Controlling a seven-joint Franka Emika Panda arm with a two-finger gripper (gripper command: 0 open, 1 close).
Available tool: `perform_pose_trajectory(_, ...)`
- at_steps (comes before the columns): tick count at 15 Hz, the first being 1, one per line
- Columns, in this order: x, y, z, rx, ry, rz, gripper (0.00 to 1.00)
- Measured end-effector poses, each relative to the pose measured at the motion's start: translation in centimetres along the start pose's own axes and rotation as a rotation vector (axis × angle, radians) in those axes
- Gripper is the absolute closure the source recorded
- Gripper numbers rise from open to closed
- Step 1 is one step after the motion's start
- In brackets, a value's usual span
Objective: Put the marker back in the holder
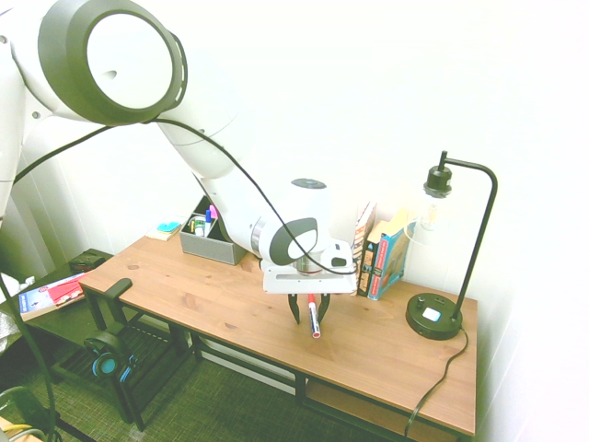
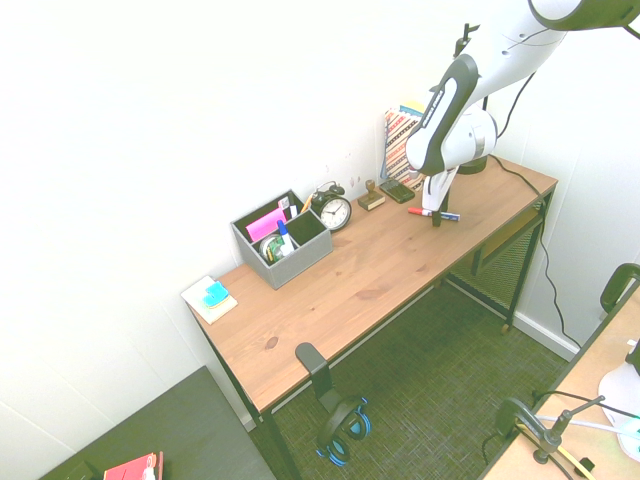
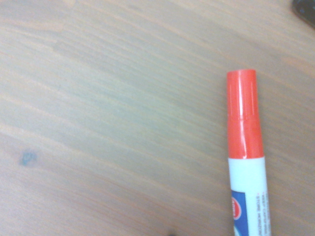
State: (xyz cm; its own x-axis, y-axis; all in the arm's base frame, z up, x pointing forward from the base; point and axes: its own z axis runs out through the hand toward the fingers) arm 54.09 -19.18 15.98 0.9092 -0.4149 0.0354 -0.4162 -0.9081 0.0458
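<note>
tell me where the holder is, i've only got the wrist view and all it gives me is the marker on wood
Observer: The holder, a grey divided box, stands on the desk right beside the black alarm clock.
Operator: anything in it already
Observer: Yes, a blue-capped marker stands in it, and something bright pink leans there too.
Operator: ok and are the fingers shut on my marker
Observer: No, the gripper is open, with the red-capped marker between its spread fingers.
</note>
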Motion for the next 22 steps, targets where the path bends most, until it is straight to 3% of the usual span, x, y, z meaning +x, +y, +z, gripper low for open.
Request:
perform_pose_trajectory(8,0.0,0.8,-0.2,-0.031,-0.008,0.044,1.00)
perform_pose_trajectory(11,-0.4,0.4,-4.2,-0.041,-0.069,0.122,1.00)
perform_pose_trajectory(17,-9.2,-9.3,-16.6,-0.134,-0.285,0.353,1.00)
perform_pose_trajectory(20,-14.5,-16.0,-16.7,-0.176,-0.379,0.478,1.00)
perform_pose_trajectory(22,-15.8,-19.2,-16.0,-0.153,-0.455,0.575,1.00)
